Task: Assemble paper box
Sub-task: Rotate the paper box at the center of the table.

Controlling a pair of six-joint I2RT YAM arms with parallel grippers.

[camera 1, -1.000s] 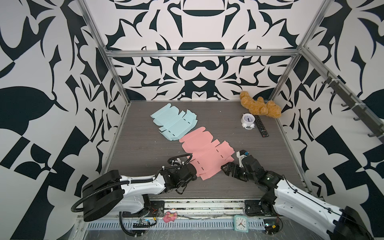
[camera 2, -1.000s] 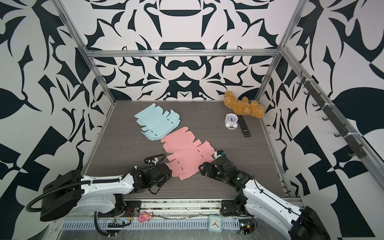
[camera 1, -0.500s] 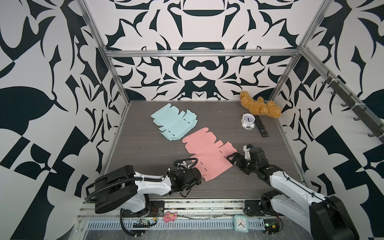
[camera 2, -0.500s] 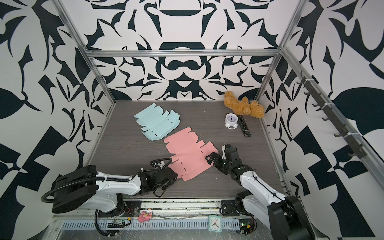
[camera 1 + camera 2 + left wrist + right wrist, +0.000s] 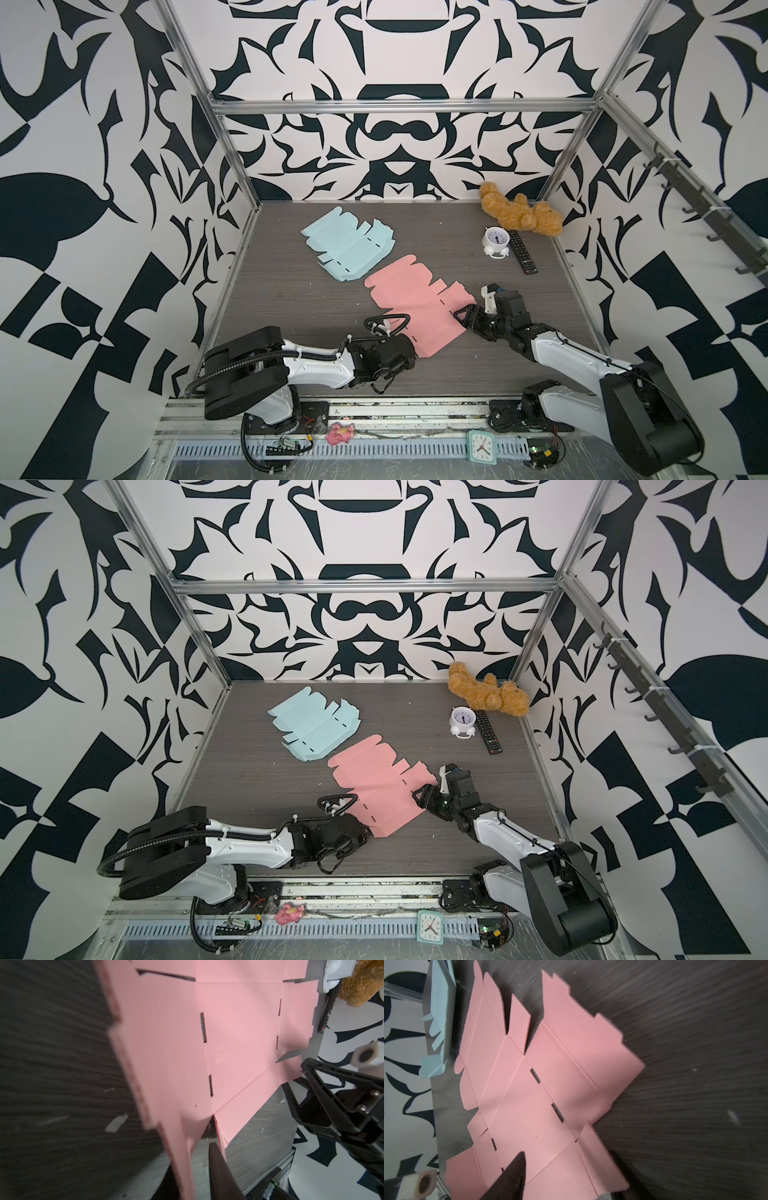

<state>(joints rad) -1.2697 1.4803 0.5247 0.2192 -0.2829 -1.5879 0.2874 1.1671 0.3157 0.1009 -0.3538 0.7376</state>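
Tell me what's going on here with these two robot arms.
The two arms are working on a paper box that is not yet folded. Both are at the pink sheet, which lies spread out on the table. The left gripper is at the sheet's near corner with a flap between its fingers; whether it pinches the flap is unclear. The right gripper is open, straddling the sheet's edge on its own side. A blue sheet lies farther back, untouched.
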